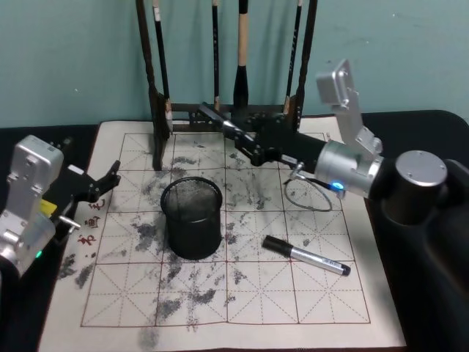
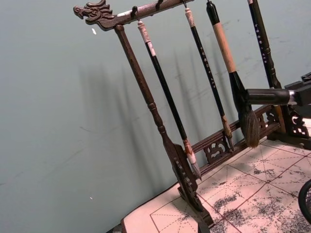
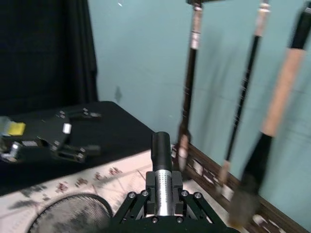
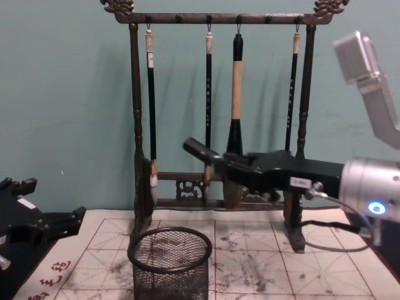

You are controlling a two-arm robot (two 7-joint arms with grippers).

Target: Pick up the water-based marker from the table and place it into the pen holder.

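Observation:
My right gripper (image 1: 248, 144) is shut on a water-based marker (image 1: 217, 119) with a black cap and silver barrel. It holds the marker tilted, cap end up, in the air behind and above the pen holder (image 1: 192, 233), a black mesh cup on the white grid mat of the table (image 1: 293, 315). The chest view shows the held marker (image 4: 200, 150) well above the pen holder (image 4: 170, 270), cap pointing left. A second marker (image 1: 306, 257) of the same look lies on the mat right of the cup. My left gripper (image 1: 101, 188) rests open at the mat's left edge.
The dark wooden brush rack (image 1: 157, 110) with several hanging calligraphy brushes (image 4: 237, 94) stands at the back of the mat, just behind the held marker. A thin cable loop (image 1: 308, 195) hangs under my right arm over the mat.

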